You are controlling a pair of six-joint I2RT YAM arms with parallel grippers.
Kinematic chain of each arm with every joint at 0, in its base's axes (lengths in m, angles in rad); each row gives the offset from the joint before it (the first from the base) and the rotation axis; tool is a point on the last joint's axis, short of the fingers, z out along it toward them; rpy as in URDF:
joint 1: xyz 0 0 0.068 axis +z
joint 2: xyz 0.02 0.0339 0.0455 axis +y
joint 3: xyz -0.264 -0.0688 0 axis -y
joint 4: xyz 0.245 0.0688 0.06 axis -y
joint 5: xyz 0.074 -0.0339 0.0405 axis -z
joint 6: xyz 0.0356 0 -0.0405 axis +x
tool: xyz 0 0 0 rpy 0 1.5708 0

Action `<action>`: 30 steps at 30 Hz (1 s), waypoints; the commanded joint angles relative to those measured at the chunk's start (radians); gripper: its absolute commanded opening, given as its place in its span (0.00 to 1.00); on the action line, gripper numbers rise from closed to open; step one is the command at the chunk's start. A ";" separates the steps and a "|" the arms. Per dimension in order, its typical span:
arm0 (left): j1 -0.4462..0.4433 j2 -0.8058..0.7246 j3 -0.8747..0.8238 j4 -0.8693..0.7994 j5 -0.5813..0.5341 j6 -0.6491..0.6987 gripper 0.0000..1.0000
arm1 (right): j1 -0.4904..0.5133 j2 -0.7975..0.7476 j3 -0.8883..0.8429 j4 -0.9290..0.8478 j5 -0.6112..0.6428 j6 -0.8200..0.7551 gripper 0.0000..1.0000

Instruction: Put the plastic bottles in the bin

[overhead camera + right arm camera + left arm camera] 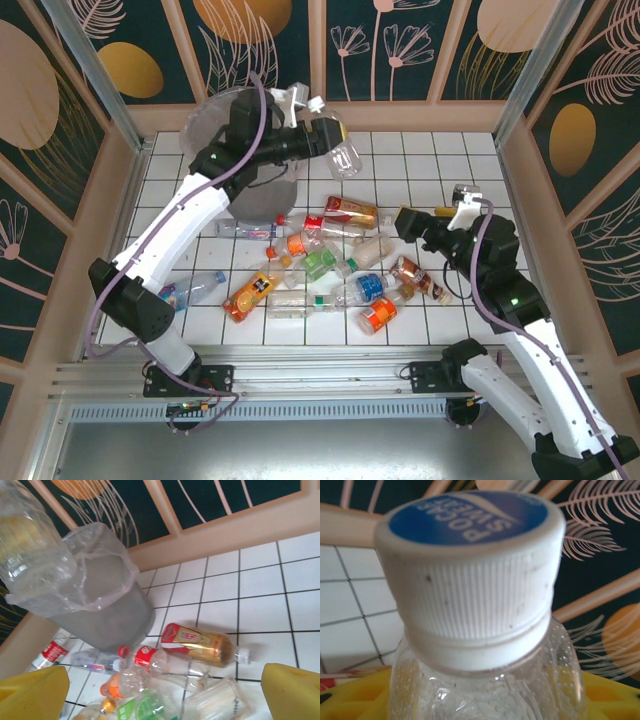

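Spotter: Your left fingers (355,697) are partly closed on a clear bottle (485,690), one yellow finger either side just below its neck. The blue-and-white cap (470,555) faces that wrist camera.
Operator: And the arm?
Spotter: From above, your left arm (175,225) stretches far out, the left gripper (325,122) raised over the far tiles (400,150), the bottle tilted just right of the bin (205,115). The arm hides most of the bin there. Your right wrist camera shows its grey side and bag (100,565) plainly, with the bottle cut off at the top left corner.
Operator: Right side?
Spotter: Your right gripper (405,222) is spread wide, holding nothing, at the right edge of the pile (320,265) on the tiles. Its pads (292,692) are clipped by the bottom corners. Whether the bottle is over the bin's mouth, I can't tell.
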 commanded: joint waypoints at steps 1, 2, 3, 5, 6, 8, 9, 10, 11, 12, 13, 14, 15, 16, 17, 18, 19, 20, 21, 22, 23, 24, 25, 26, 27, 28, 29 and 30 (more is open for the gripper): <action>0.027 0.064 0.166 -0.200 -0.126 0.137 0.62 | 0.005 -0.046 -0.013 -0.003 0.056 -0.055 0.99; 0.034 0.082 0.221 -0.243 -0.157 0.161 0.62 | 0.006 -0.053 -0.018 0.007 0.055 -0.056 0.99; 0.037 0.095 0.269 -0.279 -0.180 0.179 0.62 | 0.006 -0.053 -0.021 0.011 0.055 -0.058 0.99; 0.051 0.128 0.364 -0.341 -0.247 0.219 0.62 | 0.006 -0.047 -0.019 0.021 0.002 -0.061 0.99; 0.057 0.141 0.396 -0.361 -0.277 0.234 0.62 | 0.005 -0.043 -0.019 0.029 -0.017 -0.063 0.99; 0.073 0.166 0.454 -0.399 -0.339 0.263 0.62 | 0.006 -0.034 -0.019 0.041 -0.060 -0.057 0.99; 0.081 0.173 0.466 -0.409 -0.351 0.272 0.62 | 0.005 -0.029 -0.019 0.043 -0.070 -0.047 0.99; 0.093 0.180 0.480 -0.413 -0.362 0.282 0.62 | 0.006 -0.021 -0.017 0.043 -0.083 -0.041 0.99; 0.106 0.190 0.483 -0.417 -0.382 0.292 0.62 | 0.006 -0.013 -0.017 0.046 -0.097 -0.039 0.99; 0.115 0.194 0.485 -0.418 -0.402 0.300 0.62 | 0.006 -0.008 -0.018 0.054 -0.109 -0.036 0.99; 0.128 0.199 0.485 -0.422 -0.423 0.310 0.62 | 0.005 -0.005 -0.022 0.062 -0.121 -0.035 0.99; 0.140 0.203 0.484 -0.424 -0.444 0.317 0.62 | 0.005 -0.003 -0.026 0.071 -0.129 -0.032 0.99; 0.153 0.209 0.484 -0.423 -0.461 0.324 0.62 | 0.005 -0.002 -0.029 0.077 -0.131 -0.029 0.99; 0.166 0.212 0.481 -0.424 -0.484 0.334 0.62 | 0.005 0.002 -0.030 0.078 -0.135 -0.028 0.99; 0.178 0.215 0.478 -0.421 -0.505 0.347 0.62 | 0.006 0.011 -0.030 0.075 -0.137 -0.029 0.99; 0.186 0.222 0.475 -0.421 -0.522 0.357 0.62 | 0.005 0.016 -0.030 0.072 -0.139 -0.030 0.99; 0.193 0.230 0.473 -0.423 -0.537 0.372 0.62 | 0.007 0.024 -0.030 0.071 -0.143 -0.031 0.99; 0.197 0.237 0.469 -0.425 -0.550 0.387 0.62 | 0.006 0.029 -0.031 0.070 -0.149 -0.030 0.99; 0.201 0.248 0.465 -0.429 -0.566 0.401 0.62 | 0.005 0.036 -0.032 0.071 -0.156 -0.029 0.99; 0.204 0.258 0.461 -0.433 -0.577 0.412 0.62 | 0.006 0.041 -0.035 0.073 -0.165 -0.027 0.99; 0.208 0.268 0.451 -0.435 -0.580 0.421 0.62 | 0.005 0.045 -0.036 0.075 -0.176 -0.025 0.99; 0.210 0.275 0.442 -0.434 -0.581 0.431 0.62 | 0.006 0.047 -0.038 0.080 -0.186 -0.020 0.99; 0.214 0.284 0.433 -0.432 -0.585 0.438 0.62 | 0.005 0.048 -0.040 0.087 -0.187 -0.010 0.99; 0.216 0.293 0.427 -0.432 -0.591 0.445 0.62 | 0.005 0.045 -0.041 0.096 -0.181 0.004 0.99; 0.216 0.304 0.426 -0.434 -0.596 0.451 0.62 | 0.006 0.043 -0.045 0.102 -0.179 0.006 0.99; 0.216 0.317 0.427 -0.436 -0.597 0.459 0.62 | 0.006 0.041 -0.050 0.105 -0.180 0.000 0.99; 0.218 0.330 0.431 -0.443 -0.596 0.465 0.62 | 0.006 0.040 -0.056 0.106 -0.170 -0.003 0.99; 0.219 0.341 0.437 -0.452 -0.593 0.470 0.62 | 0.006 0.039 -0.059 0.104 -0.159 -0.007 0.99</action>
